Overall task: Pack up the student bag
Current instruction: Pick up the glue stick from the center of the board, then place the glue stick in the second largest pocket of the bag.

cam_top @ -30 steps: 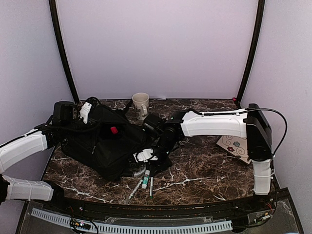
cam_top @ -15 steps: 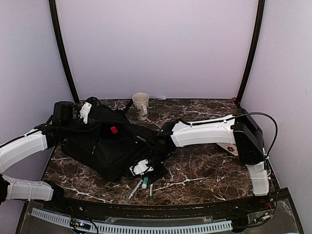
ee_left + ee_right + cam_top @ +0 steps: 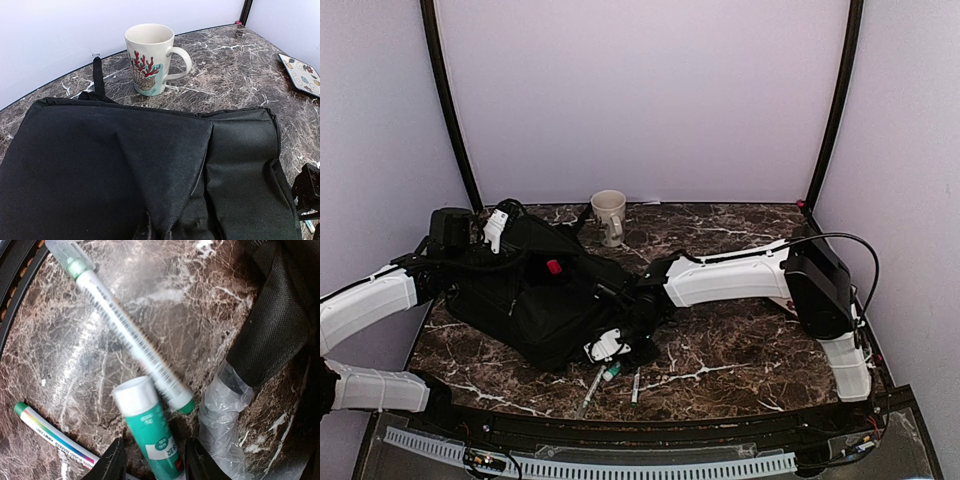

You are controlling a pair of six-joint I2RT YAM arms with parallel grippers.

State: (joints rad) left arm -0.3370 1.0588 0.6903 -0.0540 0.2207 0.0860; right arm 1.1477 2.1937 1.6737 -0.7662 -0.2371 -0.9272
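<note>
The student bag (image 3: 535,295), black and soft, lies at the table's left and fills the left wrist view (image 3: 100,165). My left gripper (image 3: 503,238) is shut on a fold of its fabric at the far-left end, so the cloth rises in a tent toward the jaws (image 3: 162,232). My right gripper (image 3: 615,352) hangs low at the bag's near-right corner. It is open, with a finger (image 3: 117,462) either side of a green glue stick (image 3: 147,432) with a white cap that lies on the marble with small gaps around it. The bag's edge (image 3: 275,315) is just to the right.
A green-capped marker (image 3: 125,335) lies touching the glue stick, and a rainbow-banded marker (image 3: 50,432) is left of it. Crumpled clear plastic (image 3: 225,410) sits by the bag. A coral-print mug (image 3: 609,213) stands behind the bag. A patterned tile (image 3: 302,72) lies at the right.
My right arm has swung toward the near left and dropped, bringing its gripper down over the glue stick by the pens. The left arm and the bag have not moved.
</note>
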